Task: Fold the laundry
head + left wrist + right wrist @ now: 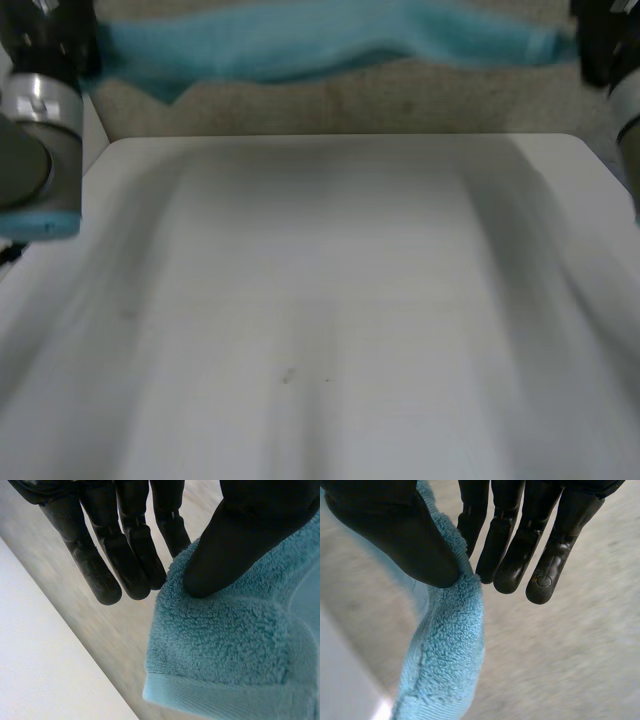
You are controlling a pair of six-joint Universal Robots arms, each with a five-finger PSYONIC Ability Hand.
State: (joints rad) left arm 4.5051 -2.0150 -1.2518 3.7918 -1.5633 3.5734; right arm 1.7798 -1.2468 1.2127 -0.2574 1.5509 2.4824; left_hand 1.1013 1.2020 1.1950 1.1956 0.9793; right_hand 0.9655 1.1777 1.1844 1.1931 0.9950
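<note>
Teal terry towel [300, 45] hangs stretched high above the tabletop [330, 300], one end pinched by the left robot hand [240, 540], the other by the right robot hand [395, 530], so seemingly every fold is left to make.

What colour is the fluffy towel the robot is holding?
Plain light teal; the towel shows best in the left wrist view.

Teal towel [225, 645] corner pinched between thumb and straight fingers [107, 565] of left hand [240, 535], white table [45, 665] edge seen beside the towel
</note>
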